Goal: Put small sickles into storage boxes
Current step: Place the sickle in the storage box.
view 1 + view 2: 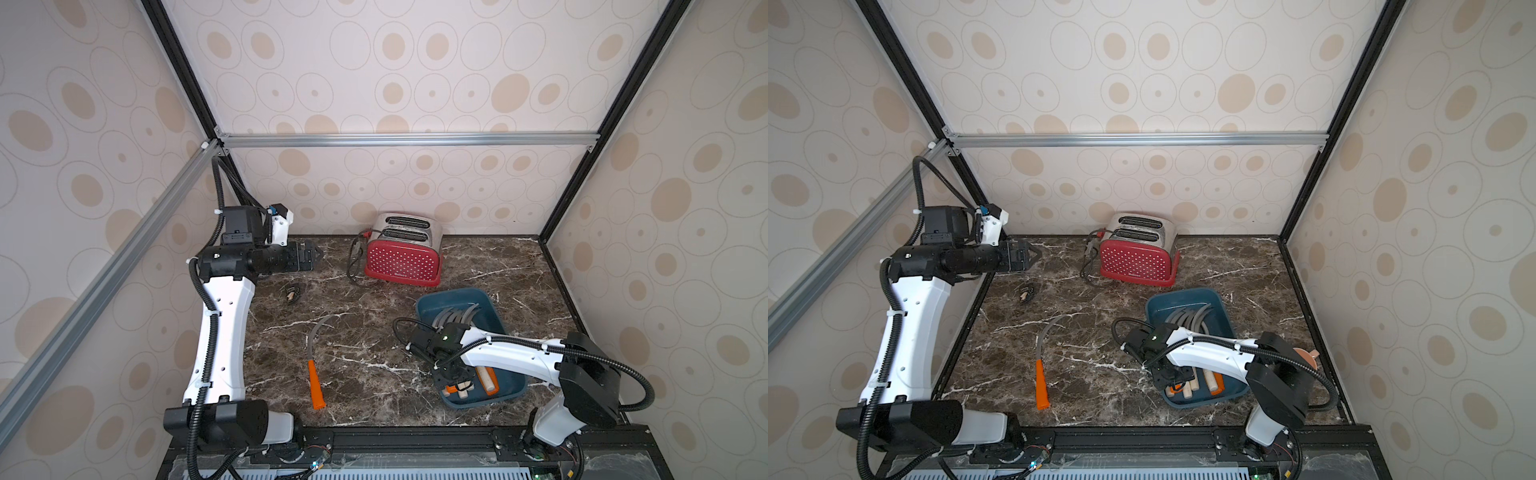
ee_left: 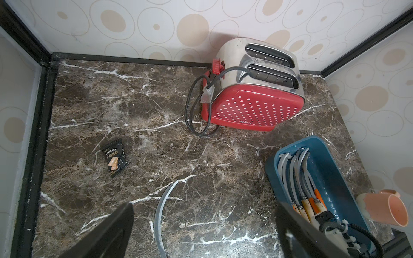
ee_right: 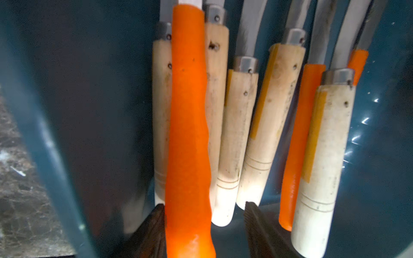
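Note:
One small sickle (image 1: 316, 361) with an orange handle and curved grey blade lies on the marble, left of centre; its blade (image 2: 159, 214) shows in the left wrist view. The teal storage box (image 1: 494, 307) at the right holds several sickles (image 1: 457, 316) with wooden and orange handles. My right gripper (image 1: 455, 380) hangs over the box's near end. In the right wrist view it (image 3: 204, 207) is open around an orange-handled sickle (image 3: 190, 134): one finger touches the handle, the other stands clear. My left gripper (image 1: 309, 255) is open and empty, raised at the back left.
A red dotted toaster (image 1: 403, 255) with a black cord stands at the back. A dark snack packet (image 2: 115, 157) lies at the back left. A pink cup (image 2: 386, 208) lies right of the box. Walls close three sides.

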`<move>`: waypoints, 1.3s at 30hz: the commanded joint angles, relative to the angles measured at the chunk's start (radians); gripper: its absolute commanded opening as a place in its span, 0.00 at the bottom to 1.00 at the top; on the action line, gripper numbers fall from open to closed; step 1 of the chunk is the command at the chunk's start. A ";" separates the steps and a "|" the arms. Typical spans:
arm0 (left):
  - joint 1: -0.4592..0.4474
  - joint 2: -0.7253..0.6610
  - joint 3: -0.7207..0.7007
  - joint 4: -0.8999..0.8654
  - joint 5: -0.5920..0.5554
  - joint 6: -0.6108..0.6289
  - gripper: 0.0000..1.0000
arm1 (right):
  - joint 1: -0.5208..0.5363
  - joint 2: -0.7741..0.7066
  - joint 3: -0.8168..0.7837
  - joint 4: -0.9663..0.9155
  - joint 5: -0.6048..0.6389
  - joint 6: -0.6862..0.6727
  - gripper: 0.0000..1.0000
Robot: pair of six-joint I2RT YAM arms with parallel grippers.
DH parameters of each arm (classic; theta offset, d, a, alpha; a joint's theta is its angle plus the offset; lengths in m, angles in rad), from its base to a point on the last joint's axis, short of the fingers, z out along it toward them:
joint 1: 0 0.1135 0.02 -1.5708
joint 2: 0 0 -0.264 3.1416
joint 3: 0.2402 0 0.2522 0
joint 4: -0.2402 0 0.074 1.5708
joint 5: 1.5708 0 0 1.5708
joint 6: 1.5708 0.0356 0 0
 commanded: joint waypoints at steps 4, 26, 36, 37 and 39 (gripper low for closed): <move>0.006 -0.025 0.013 -0.003 0.005 0.011 0.99 | -0.003 -0.093 0.038 -0.049 0.044 0.015 0.60; 0.007 -0.014 0.079 -0.058 -0.044 0.029 0.99 | -0.058 -0.288 0.144 0.249 0.147 -0.092 0.70; 0.006 -0.029 0.072 -0.085 -0.087 0.012 0.99 | -0.114 -0.192 0.101 0.391 0.092 -0.100 0.90; 0.006 -0.032 0.067 -0.088 -0.087 0.007 0.99 | -0.114 -0.163 0.132 0.348 0.082 -0.091 0.86; 0.007 -0.040 0.055 -0.106 -0.112 -0.008 0.99 | -0.103 -0.090 0.209 0.224 0.104 -0.052 0.82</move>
